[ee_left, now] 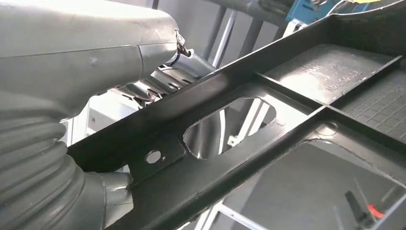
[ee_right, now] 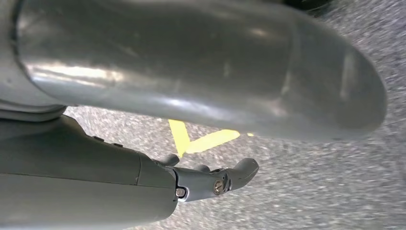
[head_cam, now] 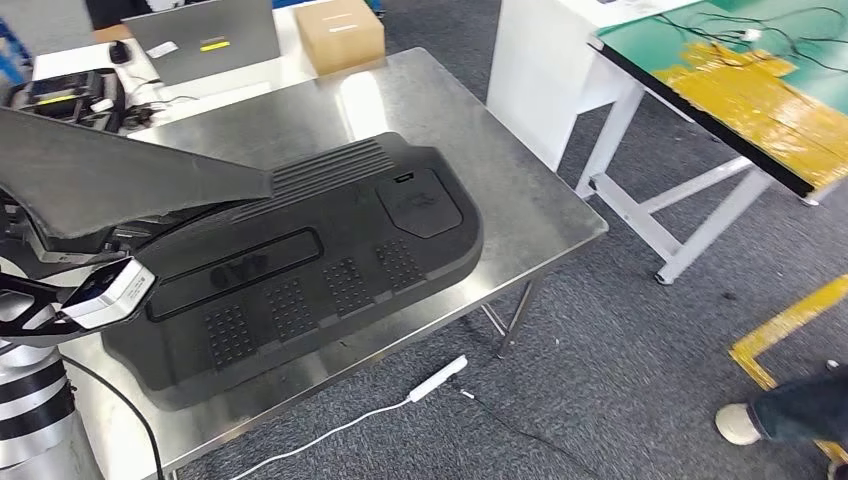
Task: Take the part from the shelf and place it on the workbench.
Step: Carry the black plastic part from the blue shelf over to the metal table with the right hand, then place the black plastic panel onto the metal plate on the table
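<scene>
One steel workbench (head_cam: 545, 200) stands on grey speckled carpet, its brushed top catching a bright glare near the far edge. A large black moulded part (head_cam: 330, 270) lies flat across most of it, ribbed and grid-patterned on its upper face. Raised lettering shows on the underside of a second black part (ee_left: 268, 120) in the left wrist view, too faint to read. The left hand (ee_left: 86, 72) grips that ribbed frame, thumb over one bar, and in the head view it juts over the bench's left side. The right hand (ee_right: 210, 179) hangs above the carpet with its fingers extended, holding nothing. Yellow floor tape (ee_right: 203, 139) crosses beneath it. Beyond the bench sit a cardboard box (head_cam: 340, 35) and a grey laptop (head_cam: 205, 40). To the right stands a white-framed table with a green top (head_cam: 700, 70) patched in yellow. A white power strip (head_cam: 438, 378) lies on the floor, and a person's shoe (head_cam: 740, 423) shows at the lower right.
</scene>
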### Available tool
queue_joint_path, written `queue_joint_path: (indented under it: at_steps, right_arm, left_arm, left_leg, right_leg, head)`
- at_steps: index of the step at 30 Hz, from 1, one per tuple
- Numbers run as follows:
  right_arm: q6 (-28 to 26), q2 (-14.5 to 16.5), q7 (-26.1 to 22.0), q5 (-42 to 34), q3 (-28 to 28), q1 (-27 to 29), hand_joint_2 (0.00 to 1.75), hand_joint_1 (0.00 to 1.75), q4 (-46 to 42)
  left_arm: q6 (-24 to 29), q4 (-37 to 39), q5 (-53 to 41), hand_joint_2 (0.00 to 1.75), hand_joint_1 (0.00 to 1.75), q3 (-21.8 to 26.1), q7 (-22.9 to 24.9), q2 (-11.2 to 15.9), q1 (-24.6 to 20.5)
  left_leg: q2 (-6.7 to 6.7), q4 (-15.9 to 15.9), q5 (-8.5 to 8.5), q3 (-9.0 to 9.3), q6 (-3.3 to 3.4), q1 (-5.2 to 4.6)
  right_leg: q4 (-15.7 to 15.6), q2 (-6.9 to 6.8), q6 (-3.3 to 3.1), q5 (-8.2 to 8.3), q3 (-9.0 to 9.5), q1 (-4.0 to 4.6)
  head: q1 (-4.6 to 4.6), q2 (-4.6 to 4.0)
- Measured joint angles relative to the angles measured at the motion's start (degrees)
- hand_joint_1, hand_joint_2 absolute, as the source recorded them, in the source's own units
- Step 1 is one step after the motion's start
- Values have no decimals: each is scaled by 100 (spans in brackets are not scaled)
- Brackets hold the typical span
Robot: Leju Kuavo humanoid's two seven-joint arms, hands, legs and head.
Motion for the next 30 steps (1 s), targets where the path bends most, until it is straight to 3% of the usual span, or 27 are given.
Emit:
queue_joint_path:
  at_steps: [1,3,6,7,8,10,12,13,14,17,19,22,30]
  right_arm:
    - [-10,-2,-1,-11,1,-10,0,0,1]
    - [-38,1,-2,-40,1,-41,0,0,4]
    - [-66,10,-16,-81,2,-84,0,0,7]
    - [-70,12,-29,-91,1,-83,0,0,7]
    - [-75,14,-46,-98,1,-73,0,0,8]
    - [-84,14,-72,-105,-1,-47,0,0,8]
    - [-85,13,-79,-108,-1,-31,0,0,9]
    - [-84,13,-79,-110,-1,-27,0,0,9]
    - [-83,13,-79,-112,-1,-25,0,0,9]
    - [-66,16,-75,-121,1,-29,0,0,9]
    - [-52,14,-66,-134,1,-28,0,0,9]
    - [-45,9,-58,-156,-1,-12,0,0,10]
    - [11,7,-9,-173,5,-20,0,0,21]
  left_arm:
    - [0,2,-4,175,175,1,0,-8,-2]
    - [0,4,-4,175,175,3,0,-20,-7]
    - [0,2,-2,175,175,2,0,-19,-5]
    - [1,-3,4,175,175,4,0,-16,-2]
    - [1,-7,12,175,175,6,0,-13,-4]
    - [2,-13,27,175,175,11,0,-10,-4]
    - [2,-10,29,175,175,7,0,-13,2]
    - [2,-8,29,175,175,5,0,-13,3]
    - [2,-7,28,175,175,3,0,-14,2]
    - [1,-9,40,175,175,-1,0,-15,-17]
    - [2,-12,65,175,175,-2,0,-18,-24]
    - [2,-14,92,175,175,0,0,-24,-19]
    - [0,1,65,175,175,-10,0,-109,-63]
  left_leg:
    - [-56,7,-2,0,-16,-3]
    - [-136,25,-17,-11,-72,-23]
    - [-149,23,-27,-25,-172,-17]
    - [-57,75,-64,-40,-198,-14]
    - [73,231,-165,-102,-223,-14]
    - [349,873,-515,-387,-267,-13]
    - [426,1567,-797,-729,-292,-1]
    - [433,1679,-793,-787,-293,0]
    - [436,1564,-683,-727,-285,1]
    - [503,453,-204,-129,-224,-16]
    - [534,79,-130,61,-203,-37]
    - [493,59,-120,56,-208,-53]
    - [470,63,-123,48,-154,-70]
  right_leg:
    - [-413,26,37,177,160,-16]
    - [-961,66,7,397,389,-27]
    - [-1047,60,-150,452,452,-11]
    - [-1055,49,-189,463,462,-20]
    - [-1064,37,-228,468,474,-33]
    - [-1070,10,-279,460,492,-29]
    - [-1069,-27,-295,451,495,-12]
    - [-1069,-47,-299,446,499,-7]
    - [-1068,-65,-301,442,509,-5]
    - [-1066,-99,-286,416,551,21]
    - [-1053,-113,-277,389,543,64]
    - [-1067,-129,-305,383,542,76]
    - [-1146,-133,-235,427,572,61]
  head:
    - [8,0]
    - [15,0]
    - [16,0]
    - [7,0]
    - [-14,0]
    - [-56,0]
    - [-66,0]
    - [-67,0]
    - [-67,0]
    - [-65,0]
    - [-59,0]
    - [-55,0]
    - [-57,1]
